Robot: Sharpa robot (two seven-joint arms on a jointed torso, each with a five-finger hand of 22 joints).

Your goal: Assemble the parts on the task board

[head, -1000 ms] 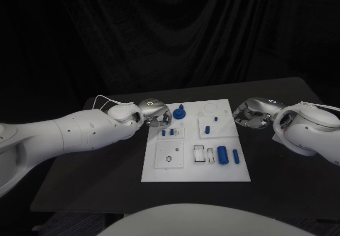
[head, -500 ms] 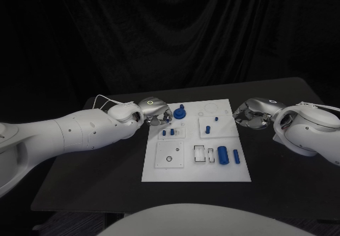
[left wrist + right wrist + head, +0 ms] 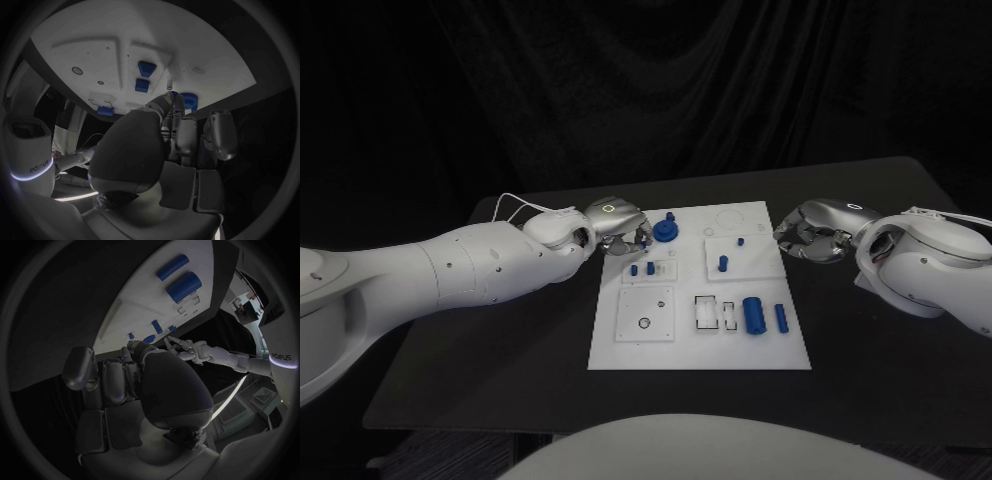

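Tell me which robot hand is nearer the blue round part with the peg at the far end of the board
Left. The left robot hand sits right beside the blue round part, at the task board's left edge. The right robot hand is off the board's opposite edge.

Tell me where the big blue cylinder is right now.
In the head view the big blue cylinder lies on the task board, in its near right part, between a white slotted block and a thinner blue pin.

Scene is sitting in dim light; backdrop behind the task board (image 3: 700,290) is reading near black. Board is catching the most light, with no hard glare. Arm shells beside it are glowing softly. Wrist views are bending the board's straight edges, darkening toward the circle rims.
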